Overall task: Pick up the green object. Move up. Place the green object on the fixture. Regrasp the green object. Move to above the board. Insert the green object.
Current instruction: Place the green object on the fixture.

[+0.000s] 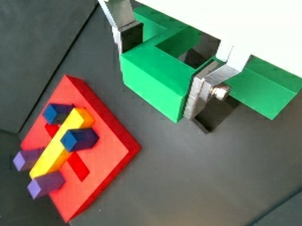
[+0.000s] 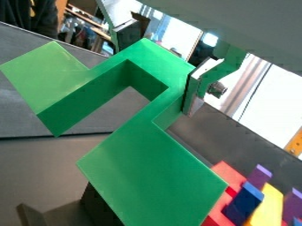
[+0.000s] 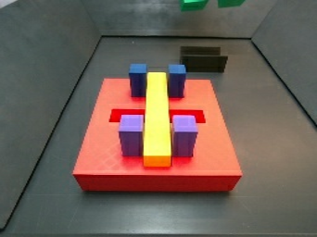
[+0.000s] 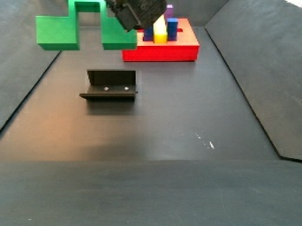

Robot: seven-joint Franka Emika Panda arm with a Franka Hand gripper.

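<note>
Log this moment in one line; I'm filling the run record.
gripper: shut on green object | position: raised above fixture | board: slots unfilled

Even, soft overhead light, faint floor glare (side views sharp), with wrist views slightly blurred.

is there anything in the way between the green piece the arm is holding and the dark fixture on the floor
Nothing visible. The gripper holds the green object in the air, and in a side view the fixture stands alone on bare floor, its top free. The board lies off to the side.
</note>
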